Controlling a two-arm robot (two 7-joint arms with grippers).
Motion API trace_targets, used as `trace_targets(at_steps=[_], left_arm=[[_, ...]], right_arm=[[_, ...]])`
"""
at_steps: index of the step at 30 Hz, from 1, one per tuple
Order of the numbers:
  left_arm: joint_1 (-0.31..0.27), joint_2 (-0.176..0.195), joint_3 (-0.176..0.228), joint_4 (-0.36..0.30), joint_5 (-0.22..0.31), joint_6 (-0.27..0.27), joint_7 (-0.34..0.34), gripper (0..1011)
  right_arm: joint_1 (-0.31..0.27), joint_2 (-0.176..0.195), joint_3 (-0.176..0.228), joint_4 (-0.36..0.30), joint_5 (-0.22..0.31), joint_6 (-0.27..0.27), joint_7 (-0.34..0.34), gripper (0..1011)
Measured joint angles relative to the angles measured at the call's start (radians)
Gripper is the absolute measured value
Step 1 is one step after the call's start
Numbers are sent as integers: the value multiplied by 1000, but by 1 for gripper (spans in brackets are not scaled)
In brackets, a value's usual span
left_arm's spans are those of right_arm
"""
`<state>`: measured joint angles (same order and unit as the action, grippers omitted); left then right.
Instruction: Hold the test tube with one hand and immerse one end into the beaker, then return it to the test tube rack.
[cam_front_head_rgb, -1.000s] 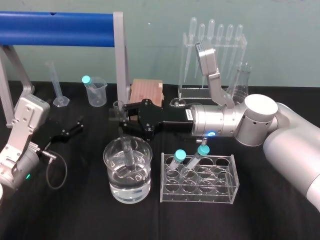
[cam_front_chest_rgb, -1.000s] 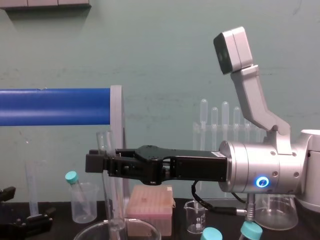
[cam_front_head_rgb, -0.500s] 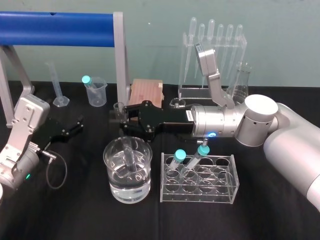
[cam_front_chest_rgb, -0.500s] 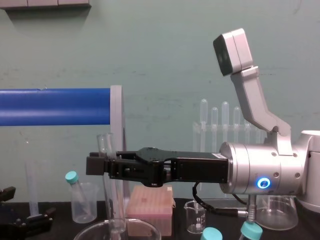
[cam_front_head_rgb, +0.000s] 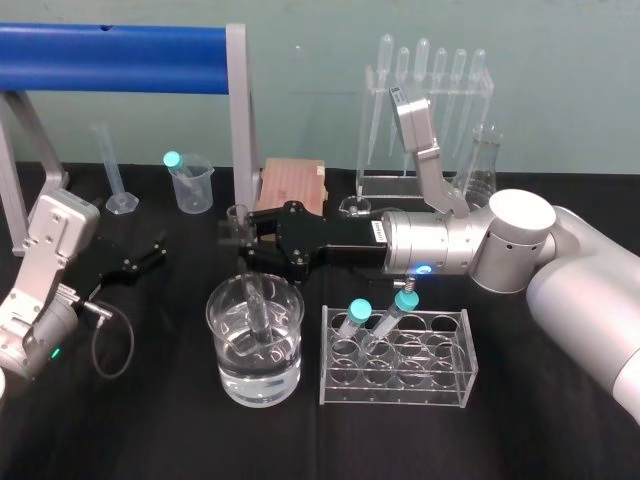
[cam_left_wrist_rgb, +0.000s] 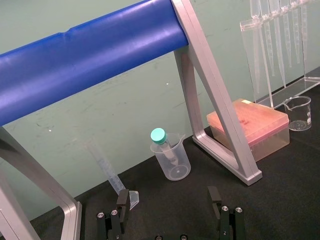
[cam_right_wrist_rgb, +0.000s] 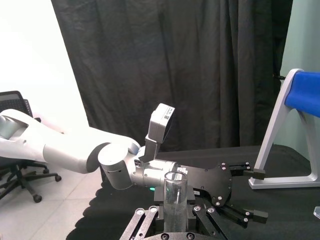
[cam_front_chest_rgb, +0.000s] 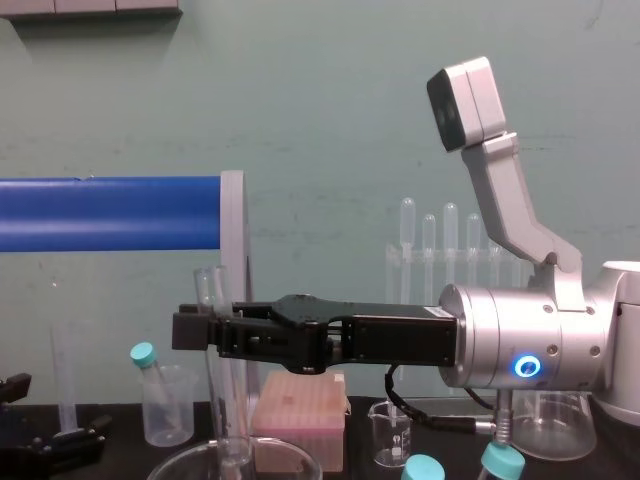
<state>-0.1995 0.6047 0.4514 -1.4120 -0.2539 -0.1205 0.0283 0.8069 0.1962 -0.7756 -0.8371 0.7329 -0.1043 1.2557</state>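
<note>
Right pincer (cam_front_head_rgb: 238, 240) holding a test tube (cam_front_head_rgb: 257, 303) upright in the beaker (cam_front_head_rgb: 226, 372).
My right pincer is clamped on the tube's upper part, directly above the beaker. The tube's lower end sits inside the beaker, which holds clear liquid. The test tube rack (cam_front_head_rgb: 400, 375), carrying two teal-capped tubes (cam_front_head_rgb: 360, 310), stands just right of the beaker on the black desk (cam_front_head_rgb: 150, 430). My left pincer (cam_left_wrist_rgb: 168, 195) rests on the desk, left of the beaker and well apart from it, fingers spread and empty.
</note>
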Motion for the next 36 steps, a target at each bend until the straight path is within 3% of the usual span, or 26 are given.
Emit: trace_targets(at_steps=[36], left_arm=[[0, 0, 0, 0, 0, 0, 0, 1000]], right_arm=[[0, 0, 0, 0, 0, -1, -1, 234]])
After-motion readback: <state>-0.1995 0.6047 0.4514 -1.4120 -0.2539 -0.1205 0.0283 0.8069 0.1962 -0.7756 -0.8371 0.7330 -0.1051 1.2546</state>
